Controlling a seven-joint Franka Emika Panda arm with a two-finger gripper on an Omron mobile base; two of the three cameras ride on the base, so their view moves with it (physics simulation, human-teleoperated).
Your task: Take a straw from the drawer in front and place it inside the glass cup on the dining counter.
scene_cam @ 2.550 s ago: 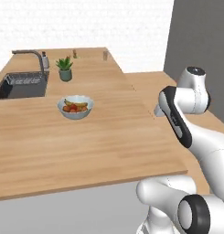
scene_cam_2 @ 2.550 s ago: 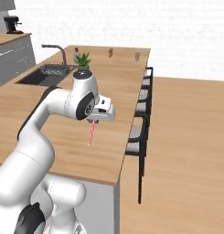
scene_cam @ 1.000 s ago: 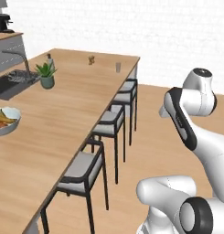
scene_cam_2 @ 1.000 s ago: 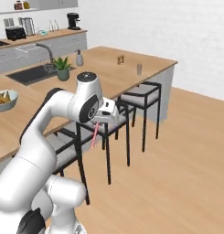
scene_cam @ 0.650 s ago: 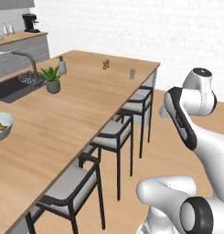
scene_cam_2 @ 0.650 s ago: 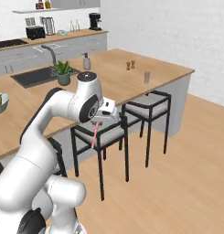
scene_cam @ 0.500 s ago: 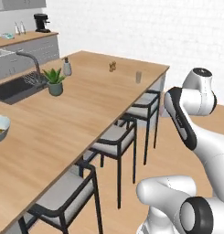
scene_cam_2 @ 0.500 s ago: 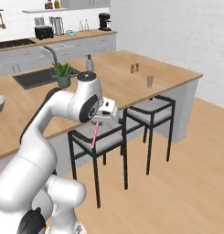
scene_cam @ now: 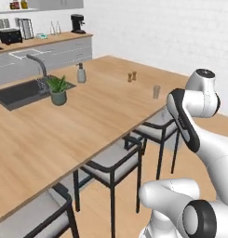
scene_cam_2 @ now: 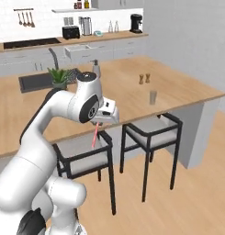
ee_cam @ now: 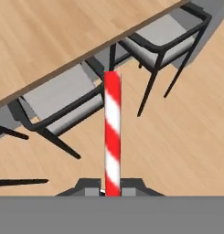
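We carry the thin red-and-white striped straw (ee_cam: 112, 137) clamped at its near end between our gripper's (ee_cam: 112, 191) fingers, which are drawn narrow around it; its long axis runs straight out from the hand, pointing downward toward the grey-seated black stools (scene_cam_2: 150, 131). The small clear glass cup (scene_cam_2: 153, 97) stands upright on the long light-wood dining counter (scene_cam_2: 178, 94) near its far end, beside the two brown wooden shakers (scene_cam_2: 143, 79), well apart from us, ahead and to our right
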